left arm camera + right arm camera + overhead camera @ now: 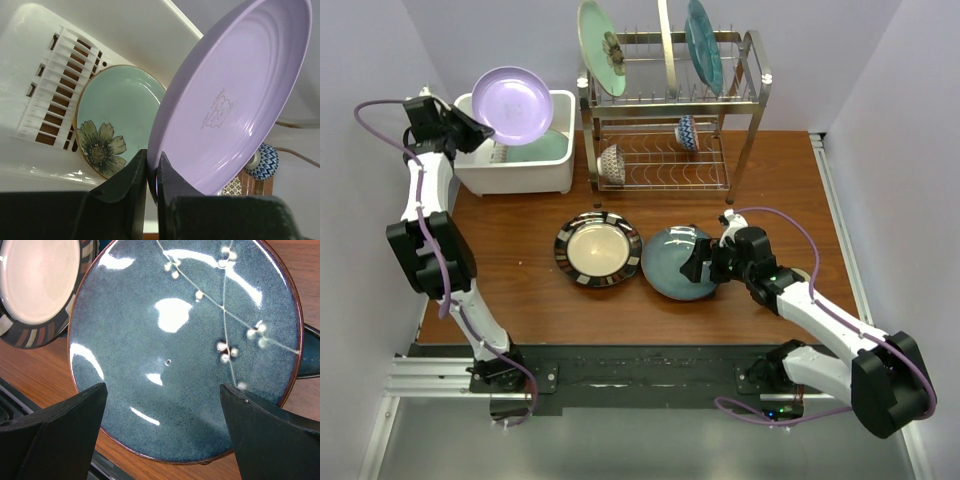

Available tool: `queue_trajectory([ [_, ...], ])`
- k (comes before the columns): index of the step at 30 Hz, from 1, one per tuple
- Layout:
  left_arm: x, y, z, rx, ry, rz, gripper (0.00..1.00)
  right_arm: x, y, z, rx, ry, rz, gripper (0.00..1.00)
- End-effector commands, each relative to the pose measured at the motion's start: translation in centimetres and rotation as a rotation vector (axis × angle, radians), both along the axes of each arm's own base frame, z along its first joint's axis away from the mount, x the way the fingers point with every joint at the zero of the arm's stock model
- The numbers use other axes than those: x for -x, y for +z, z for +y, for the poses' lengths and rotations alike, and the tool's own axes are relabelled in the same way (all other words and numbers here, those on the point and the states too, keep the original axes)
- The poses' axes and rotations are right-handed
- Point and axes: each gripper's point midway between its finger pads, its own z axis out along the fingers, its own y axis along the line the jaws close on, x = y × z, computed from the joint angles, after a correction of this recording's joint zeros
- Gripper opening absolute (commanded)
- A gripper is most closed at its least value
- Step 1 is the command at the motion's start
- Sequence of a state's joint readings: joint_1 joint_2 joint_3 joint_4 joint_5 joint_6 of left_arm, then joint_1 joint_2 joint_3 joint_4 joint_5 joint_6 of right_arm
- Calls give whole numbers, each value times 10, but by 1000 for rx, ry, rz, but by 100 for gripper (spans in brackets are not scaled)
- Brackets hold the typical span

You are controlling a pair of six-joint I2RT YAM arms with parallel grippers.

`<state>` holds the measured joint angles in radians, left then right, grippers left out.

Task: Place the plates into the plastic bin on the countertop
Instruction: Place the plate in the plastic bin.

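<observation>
My left gripper (pixel 470 128) is shut on the rim of the lavender plate (pixel 512 105) and holds it tilted above the white plastic bin (pixel 515 178). The left wrist view shows the fingers (pixel 135 175) pinching the lavender plate's (pixel 235 100) edge over the bin (pixel 125 30), where a pale green flower plate (pixel 120 110) lies. My right gripper (pixel 705 262) is open and empty, its jaws spread just above the near edge of the teal-blue plate (pixel 678 262) (pixel 185 340). The black-striped plate (pixel 598 249) (pixel 35 285) lies beside it on the wooden counter.
A two-tier steel rack (pixel 750 100) stands at the back, with a pale green plate (pixel 600 45), a cream plate (pixel 666 45) and a teal plate (pixel 704 45) upright on top and two patterned bowls (pixel 687 132) below. A dark blue edge (pixel 310 355) shows beyond the teal-blue plate.
</observation>
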<state>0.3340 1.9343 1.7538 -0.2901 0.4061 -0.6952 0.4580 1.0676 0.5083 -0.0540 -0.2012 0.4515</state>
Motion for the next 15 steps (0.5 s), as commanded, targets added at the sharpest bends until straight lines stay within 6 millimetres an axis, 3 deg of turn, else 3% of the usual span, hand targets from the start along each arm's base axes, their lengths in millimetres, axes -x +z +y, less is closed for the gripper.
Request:
queue_trajectory([
  [1,-12,22,19,-40,38,-35,0,-8,18,2,-7,3,-54,99],
  [13,-20,-15,31,-77,54,71,0,-4,17,-1,1,-2,-52,99],
  [15,-20,-21,29,-68,45,84,4,-4,17,-2,1,-4,-51,99],
])
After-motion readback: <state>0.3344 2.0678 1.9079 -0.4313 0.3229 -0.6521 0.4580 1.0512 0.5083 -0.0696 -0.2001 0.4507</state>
